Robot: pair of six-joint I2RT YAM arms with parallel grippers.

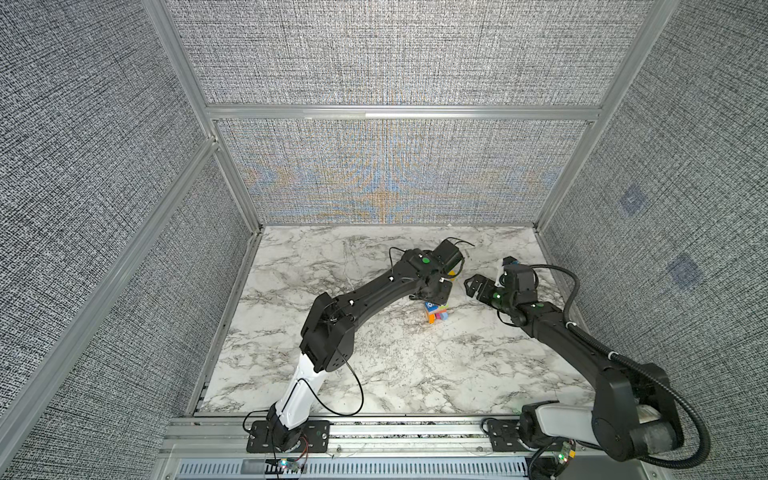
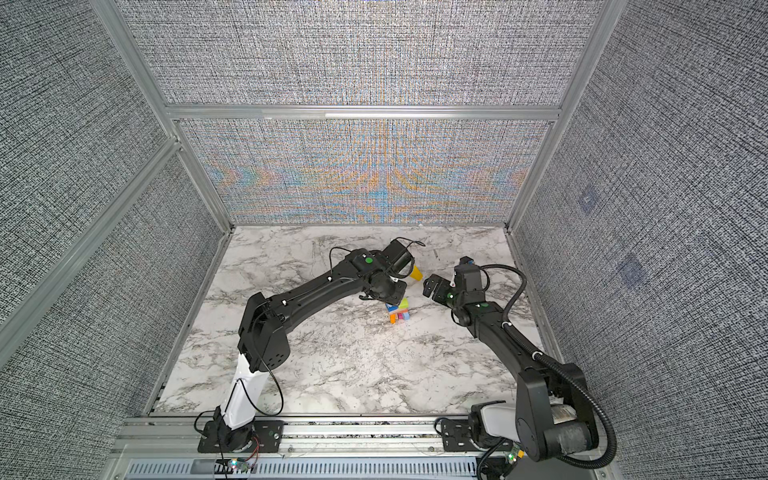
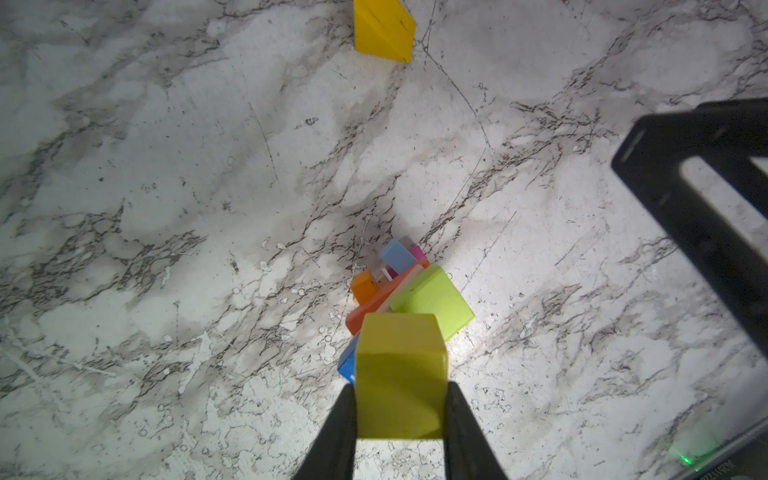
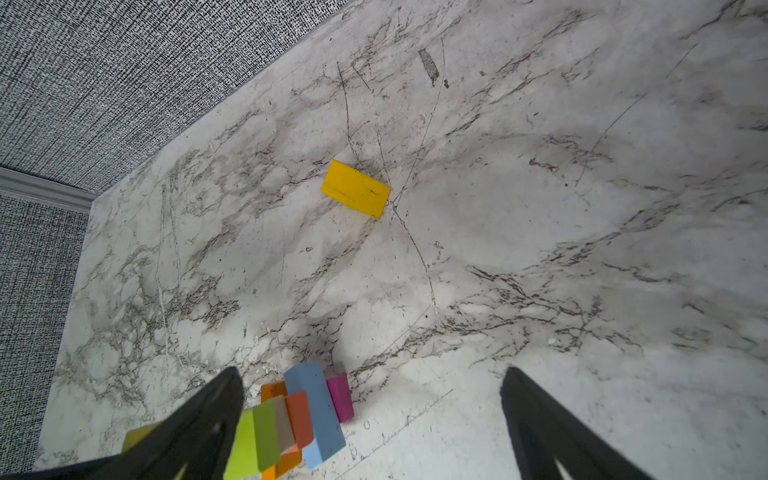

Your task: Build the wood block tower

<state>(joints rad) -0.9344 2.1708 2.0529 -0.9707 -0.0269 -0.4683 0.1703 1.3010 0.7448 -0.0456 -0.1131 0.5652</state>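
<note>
Hovering over tower (image 3: 415, 291), left gripper (image 3: 401, 388) pinched yellow cube (image 3: 399, 357) between part-closed jaws, likely to set it on top. Right gripper (image 4: 372, 374) stood wide open, empty, beside tower, probably giving room. Yellow wedge (image 4: 356, 189) lay loose beyond tower, well apart.

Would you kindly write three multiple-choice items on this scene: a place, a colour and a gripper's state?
1. Where is the yellow wedge relative to the tower? A on top of it; B on the table, apart from it; C leaning against it.
2. What colour is the cube in the left gripper? A magenta; B yellow; C light blue.
3. How does the right gripper stand? A open and empty; B shut on a block; C shut on nothing.
Key: 1 B, bare table separates them; 2 B, it shows yellow in the left wrist view; 3 A, its jaws stand wide apart, gripping nothing.
</note>
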